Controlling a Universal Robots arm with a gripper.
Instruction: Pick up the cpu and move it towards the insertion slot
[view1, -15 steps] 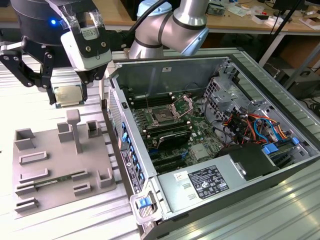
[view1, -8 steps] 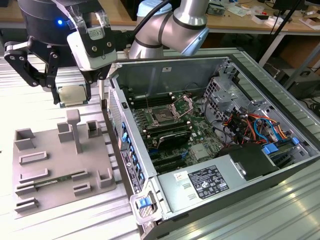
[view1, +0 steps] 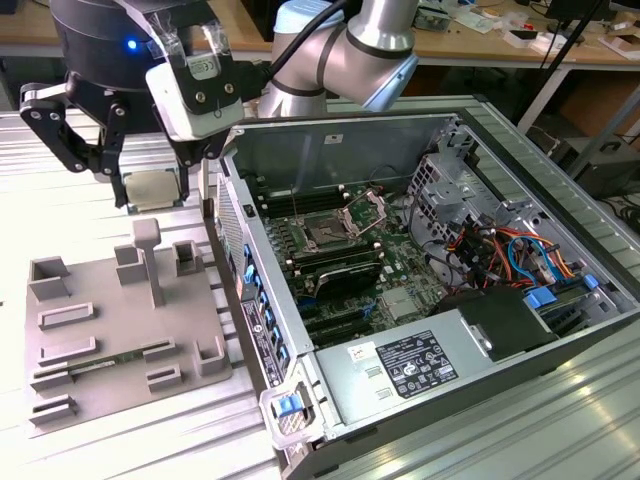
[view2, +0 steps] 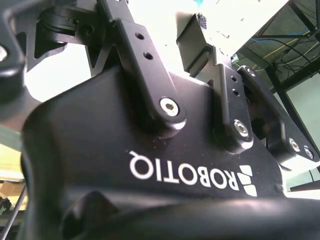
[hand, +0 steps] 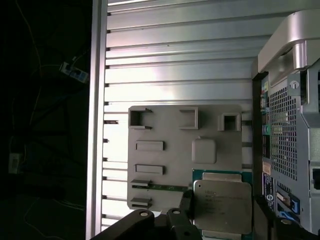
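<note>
The cpu (view1: 152, 188) is up in the air, pinched at two opposite edges by the hand (view1: 150, 192), which is clenched on it. In the first wrist view its silvery top (hand: 222, 205) faces the camera with a black finger (hand: 186, 206) on either side. It hangs over the corner of the grey tray (view1: 100, 350), just beside the outer wall of the open computer case (view1: 330, 140).

So the pick-up looks done, by my reading: the cpu is off the tray and carried. The move is what's left. The insertion slot (view1: 327, 232) sits inside the case on the green board (view1: 395, 255), its silver bracket (view1: 365, 208) tipped up and its dark centre bare, and it is well apart from the cpu, with the case wall between them. The cpu is not yet over the opening.

Now the writing. Faint markings sit on the cpu's lid in the first wrist view, too small to make out. The hand's black body carries bold white lettering (view2: 182, 175) in the second wrist view, upside down. A white printed label (view1: 415, 362) lies on the metal box at the near end of the case, and small stickers (hand: 267, 185) line the case's edge; none is legible. The ribbed metal counter (view1: 60, 210) carries it all.
</note>
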